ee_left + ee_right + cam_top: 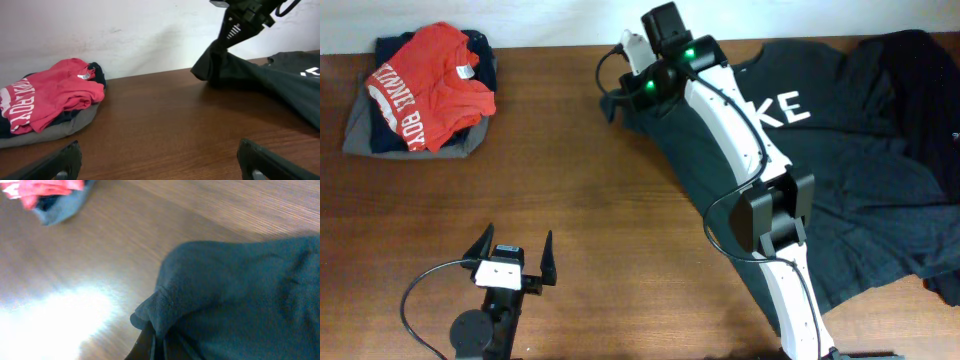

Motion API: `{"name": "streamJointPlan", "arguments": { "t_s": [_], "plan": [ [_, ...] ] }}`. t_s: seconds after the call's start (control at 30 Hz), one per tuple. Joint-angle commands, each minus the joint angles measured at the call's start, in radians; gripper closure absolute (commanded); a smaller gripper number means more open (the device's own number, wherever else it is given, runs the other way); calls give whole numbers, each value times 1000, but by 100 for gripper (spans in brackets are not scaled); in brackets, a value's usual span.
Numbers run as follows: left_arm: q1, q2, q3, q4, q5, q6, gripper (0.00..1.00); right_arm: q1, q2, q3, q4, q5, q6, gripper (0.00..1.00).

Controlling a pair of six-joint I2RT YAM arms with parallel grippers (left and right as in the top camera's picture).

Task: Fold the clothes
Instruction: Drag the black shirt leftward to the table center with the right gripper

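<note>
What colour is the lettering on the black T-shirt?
The lettering is white; the overhead view shows it best.

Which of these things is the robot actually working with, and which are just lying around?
Part of the job:
- black T-shirt
- right gripper, shut on the shirt's edge
- left gripper, open and empty

Just lying about:
- red tee
- pile of folded clothes beneath it
</note>
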Motion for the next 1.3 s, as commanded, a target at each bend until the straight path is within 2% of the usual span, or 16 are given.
{"name": "streamJointPlan", "arguments": {
  "t_s": [0.0,0.47,0.67,1.0,1.27],
  "plan": [
    [3,-6,-4,-2,-4,13,1,13,-36,24,37,-174,-15,96],
    [3,-6,-4,-2,-4,13,1,197,-36,24,92,-196,-18,96],
    [3,-6,-4,-2,-4,13,1,209,-36,24,100,-194,-15,96],
    [3,-6,-4,-2,-4,13,1,210,-35,24,3,-142,119,96],
    [3,-6,-4,-2,-4,13,1,206,-35,24,-60,-142,87,96]
  ]
}}
